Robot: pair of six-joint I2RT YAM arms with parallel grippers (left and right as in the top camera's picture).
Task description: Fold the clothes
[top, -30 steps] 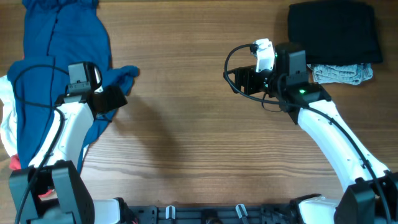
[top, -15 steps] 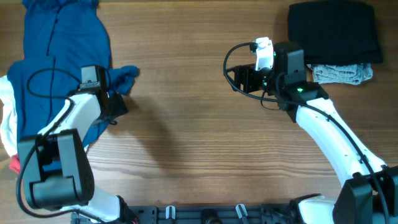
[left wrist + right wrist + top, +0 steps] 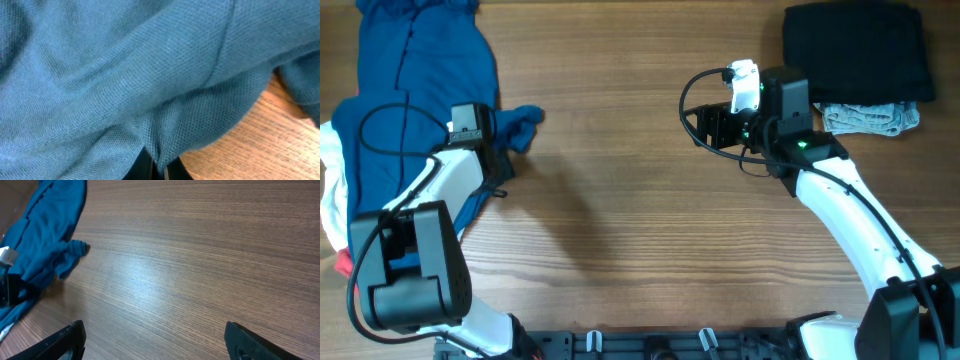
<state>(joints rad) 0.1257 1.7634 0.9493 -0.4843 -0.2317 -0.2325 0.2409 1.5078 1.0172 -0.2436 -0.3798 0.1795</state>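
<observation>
The dark-blue T-shirt (image 3: pixel 415 110) lies crumpled along the table's left side, one sleeve sticking out to the right. My left gripper (image 3: pixel 503 165) sits at the shirt's right edge. In the left wrist view blue knit cloth (image 3: pixel 125 75) fills the frame, and the left gripper (image 3: pixel 159 172) is shut on a small fold of it. My right gripper (image 3: pixel 703 128) hovers over bare wood right of centre, open, with nothing between its fingers (image 3: pixel 65 340). From the right wrist the shirt (image 3: pixel 45 240) shows far left.
A folded black garment (image 3: pixel 857 50) lies at the back right, with a grey cloth (image 3: pixel 870 118) just in front of it. White cloth (image 3: pixel 330 205) and a bit of red cloth (image 3: pixel 342 262) peek out at the left edge. The wooden table (image 3: pixel 620 220) stretches between the arms.
My left gripper has shifted in at the shirt's right edge and closed on the cloth. The right arm has not moved.
</observation>
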